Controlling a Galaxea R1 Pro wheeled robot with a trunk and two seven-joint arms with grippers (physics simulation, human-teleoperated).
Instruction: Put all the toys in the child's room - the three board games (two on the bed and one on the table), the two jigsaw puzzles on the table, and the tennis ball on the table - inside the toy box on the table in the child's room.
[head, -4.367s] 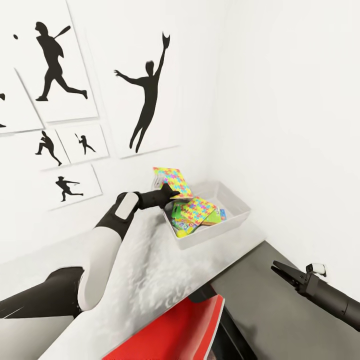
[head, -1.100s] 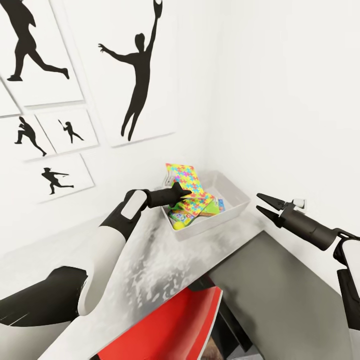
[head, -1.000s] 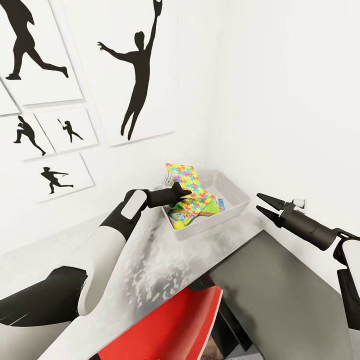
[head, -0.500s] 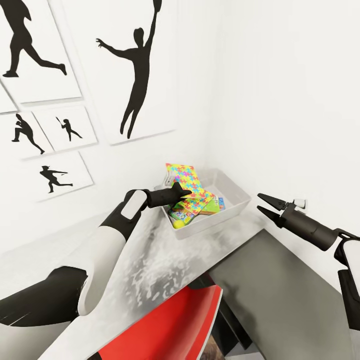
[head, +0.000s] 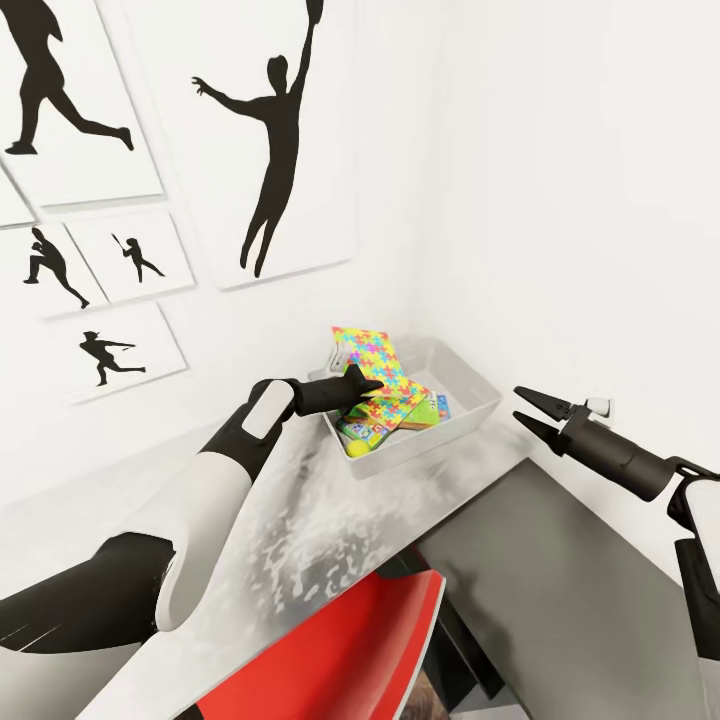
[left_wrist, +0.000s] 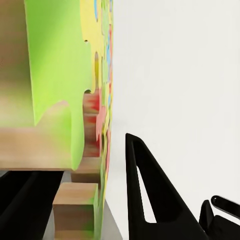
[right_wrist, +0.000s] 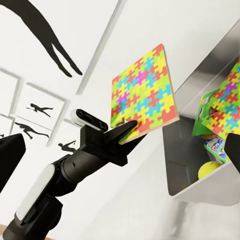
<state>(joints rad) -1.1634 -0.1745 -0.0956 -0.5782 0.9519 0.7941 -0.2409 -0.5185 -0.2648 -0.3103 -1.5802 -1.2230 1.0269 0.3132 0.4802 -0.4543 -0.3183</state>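
The left gripper (head: 372, 384) pinches the puzzle (head: 368, 362) by one edge over the toy box (head: 470, 425); looks light and stiff, so edge grip works; right gripper (head: 530, 412) is spread, empty.

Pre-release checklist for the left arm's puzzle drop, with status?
1. Left gripper grips held puzzle: ok.
2. Held puzzle above toy box: ok, over its near-left corner.
3. Held puzzle flat for drop: not ok, tilted up.
4. Room in box: cannot tell; second puzzle, game boxes and ball already inside.
5. Right gripper clear of box: ok, jaws open, apart.
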